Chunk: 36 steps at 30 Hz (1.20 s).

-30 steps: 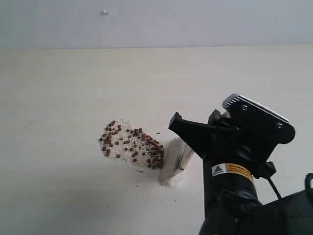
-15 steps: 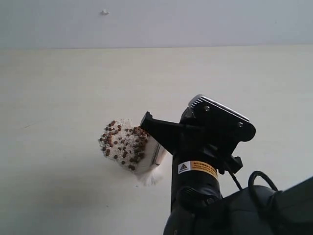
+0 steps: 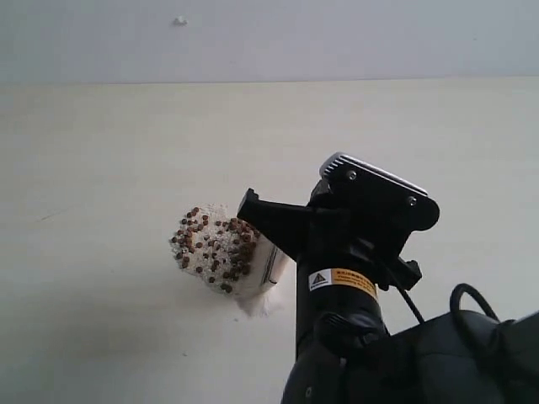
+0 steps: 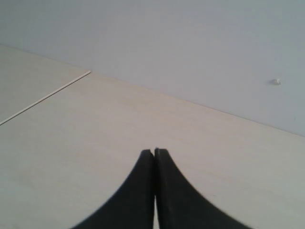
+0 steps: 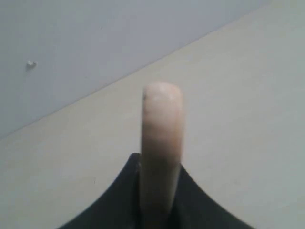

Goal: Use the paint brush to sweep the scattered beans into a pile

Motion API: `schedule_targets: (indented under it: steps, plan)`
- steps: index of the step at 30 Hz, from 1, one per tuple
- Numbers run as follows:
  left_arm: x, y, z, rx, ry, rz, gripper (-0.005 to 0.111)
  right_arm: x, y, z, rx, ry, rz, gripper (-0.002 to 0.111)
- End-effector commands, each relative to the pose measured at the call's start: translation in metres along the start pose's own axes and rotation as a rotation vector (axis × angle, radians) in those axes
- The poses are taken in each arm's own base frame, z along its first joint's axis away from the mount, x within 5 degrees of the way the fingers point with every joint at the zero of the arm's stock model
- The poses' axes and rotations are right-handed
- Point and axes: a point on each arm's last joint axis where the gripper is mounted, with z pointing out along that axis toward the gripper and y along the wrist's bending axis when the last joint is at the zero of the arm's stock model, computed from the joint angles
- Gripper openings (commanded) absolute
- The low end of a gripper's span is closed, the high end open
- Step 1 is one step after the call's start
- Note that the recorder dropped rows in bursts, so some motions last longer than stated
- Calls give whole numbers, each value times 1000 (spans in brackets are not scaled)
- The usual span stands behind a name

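The beans [image 3: 215, 246] lie in a tight reddish-brown cluster on the pale table [image 3: 101, 168], mixed with fine white grains. The paint brush [image 3: 268, 282] stands against the cluster's right edge, its off-white bristles [image 3: 253, 296] splayed on the table. My right gripper [image 3: 271, 222] is shut on the brush's pale wooden handle [image 5: 162, 119], which sticks up between its black fingers [image 5: 128, 176]. The arm hides most of the handle in the exterior view. My left gripper [image 4: 154, 151] is shut and empty over bare table, and the exterior view does not show it.
A grey wall [image 3: 337, 34] with a small white mark [image 3: 179, 20] rises behind the table. A thin seam [image 4: 45, 98] crosses the table in the left wrist view. The right arm's black body [image 3: 370, 337] fills the exterior view's lower right.
The right arm moved left with the brush. The bristles pushed the beans on the patch's right side leftward into a tighter cluster. The left gripper stayed shut.
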Motion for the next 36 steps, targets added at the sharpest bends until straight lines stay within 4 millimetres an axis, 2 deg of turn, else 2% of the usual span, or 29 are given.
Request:
schedule_targets:
  steps: [1, 9, 12, 16, 23, 32, 36]
  plan:
    - [1, 1, -1, -6, -2, -4, 0, -19, 7, -6, -24, 4, -32, 0]
    - [1, 1, -1, -6, -2, -4, 0, -43, 15, -14, -72, -12, -71, 0]
    - [1, 1, -1, -6, -2, -4, 0, -57, 28, -15, -213, -63, -85, 0]
    - [1, 1, -1, -6, -2, -4, 0, -71, 29, -10, -233, -92, -10, 0]
    - [1, 1, -1, -6, -2, -4, 0, -51, 50, -4, -374, -92, 4, 0]
    - [1, 1, -1, -6, -2, -4, 0, -8, 83, 17, -380, -83, -30, 0]
    - [1, 1, -1, -6, -2, -4, 0, 6, 94, 33, -376, -2, -38, 0]
